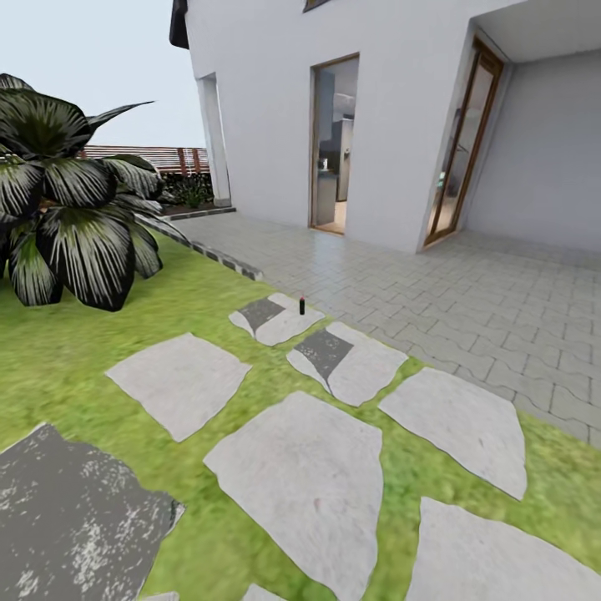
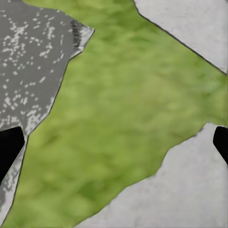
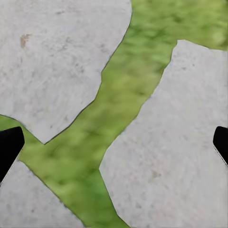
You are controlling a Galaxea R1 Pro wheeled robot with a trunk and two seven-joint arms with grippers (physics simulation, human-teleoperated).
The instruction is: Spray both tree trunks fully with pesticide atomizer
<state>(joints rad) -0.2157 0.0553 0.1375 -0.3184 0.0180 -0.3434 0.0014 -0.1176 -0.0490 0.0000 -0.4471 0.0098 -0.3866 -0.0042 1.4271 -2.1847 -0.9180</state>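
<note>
Ahead, the pesticide atomizer [image 1: 301, 304] stands upright on a far stone slab [image 1: 280, 320], small and dark, near the grey paving [image 1: 467, 292]. Our left gripper [image 2: 114, 145] and right gripper [image 3: 114, 145] both point down at the floor [image 1: 75, 351], fingers spread wide, holding nothing, over grass and slabs.

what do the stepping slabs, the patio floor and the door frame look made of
Stepping slabs: probably rough matte stone, with irregular broken outlines and a speckled grey surface.
Patio floor: likely concrete or stone pavers, pale grey blocks with visible joints.
Door frame: seems wood, warm brown and smooth, though the render leaves it open.
</note>
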